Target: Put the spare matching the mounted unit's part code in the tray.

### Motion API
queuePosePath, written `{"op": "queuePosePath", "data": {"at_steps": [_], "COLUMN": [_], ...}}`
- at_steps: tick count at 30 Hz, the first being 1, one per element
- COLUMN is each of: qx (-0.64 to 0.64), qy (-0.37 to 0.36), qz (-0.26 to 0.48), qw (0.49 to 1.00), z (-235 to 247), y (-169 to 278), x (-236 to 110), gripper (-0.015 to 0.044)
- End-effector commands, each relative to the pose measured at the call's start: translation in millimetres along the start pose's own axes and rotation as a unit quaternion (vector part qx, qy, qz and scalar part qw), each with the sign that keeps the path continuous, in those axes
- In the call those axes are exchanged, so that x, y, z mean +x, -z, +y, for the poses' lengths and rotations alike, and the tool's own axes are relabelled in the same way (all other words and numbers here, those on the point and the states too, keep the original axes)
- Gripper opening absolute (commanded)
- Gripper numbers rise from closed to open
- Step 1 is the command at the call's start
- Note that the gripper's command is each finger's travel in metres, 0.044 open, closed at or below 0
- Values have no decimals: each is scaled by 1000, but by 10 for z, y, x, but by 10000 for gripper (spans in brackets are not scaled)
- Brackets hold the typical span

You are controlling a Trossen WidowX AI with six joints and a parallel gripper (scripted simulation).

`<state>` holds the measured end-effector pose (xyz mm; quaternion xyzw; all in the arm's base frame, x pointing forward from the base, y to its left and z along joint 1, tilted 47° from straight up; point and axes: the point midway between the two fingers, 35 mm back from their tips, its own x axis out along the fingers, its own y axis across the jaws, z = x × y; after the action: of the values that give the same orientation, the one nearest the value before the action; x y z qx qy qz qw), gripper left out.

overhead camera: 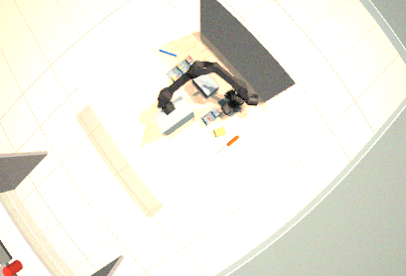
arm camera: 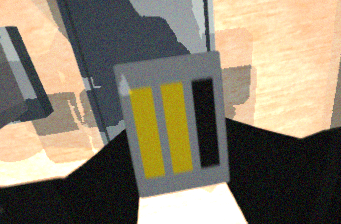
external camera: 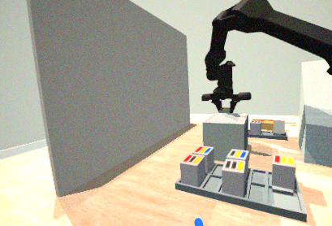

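Gripper [external camera: 226, 106] clamped on a spare [arm camera: 173, 129] with yellow-yellow-black bars, held beyond the grey block [external camera: 225, 133]. In the wrist view the spare hangs over a dark grey tray [arm camera: 142, 50], slightly tilted. Nearer rack [external camera: 245, 191] holds five more spares; a far rack [external camera: 269, 136] sits beyond the block. Risks: letting go while off-centre or tilted could land the spare on the tray's rim or the wood floor; the mounted unit's code isn't visible, so a mismatch can't be ruled out.
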<state>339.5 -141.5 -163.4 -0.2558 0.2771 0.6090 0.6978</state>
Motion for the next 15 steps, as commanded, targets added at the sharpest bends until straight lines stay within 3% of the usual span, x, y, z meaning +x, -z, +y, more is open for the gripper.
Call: {"op": "queuePosePath", "data": {"at_steps": [1,15], "qx": [3,3], "qy": [3,2], "qz": [-2,-3], "qw": [1000,1000], "z": [0,19], "y": [-2,-15], "x": [40,181], "gripper": [0,0]}}
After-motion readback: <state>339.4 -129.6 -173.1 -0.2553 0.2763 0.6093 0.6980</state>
